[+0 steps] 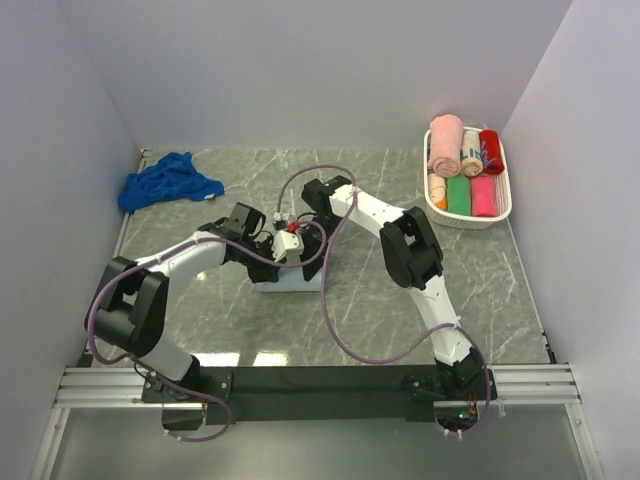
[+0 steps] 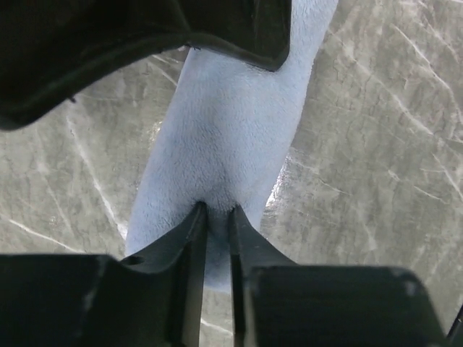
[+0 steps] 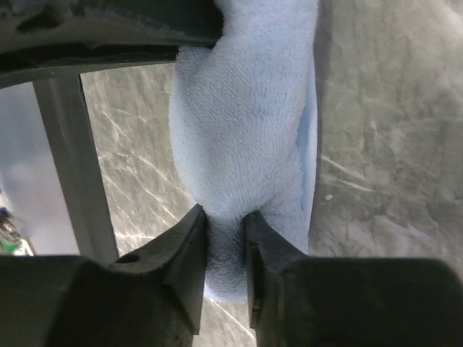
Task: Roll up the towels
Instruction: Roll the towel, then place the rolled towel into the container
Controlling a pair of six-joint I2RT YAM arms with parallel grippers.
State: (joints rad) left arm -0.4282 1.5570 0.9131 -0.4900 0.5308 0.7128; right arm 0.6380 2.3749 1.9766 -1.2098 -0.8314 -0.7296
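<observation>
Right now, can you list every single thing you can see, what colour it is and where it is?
pale sky-blue terry towel: one, light blue, middle of the table, bunched long and narrow.
deep royal blue terry towel: one, dark blue, crumpled in the far left corner.
white plastic basket: one, white, far right edge of the table.
rolled towels: six, pale pink, cream, red, orange, green and bright pink, inside the basket.
grey marble-pattern table: one, grey, under everything.
left gripper: one, black, pinching the pale sky-blue terry towel.
right gripper: one, black, pinching the same towel.
</observation>
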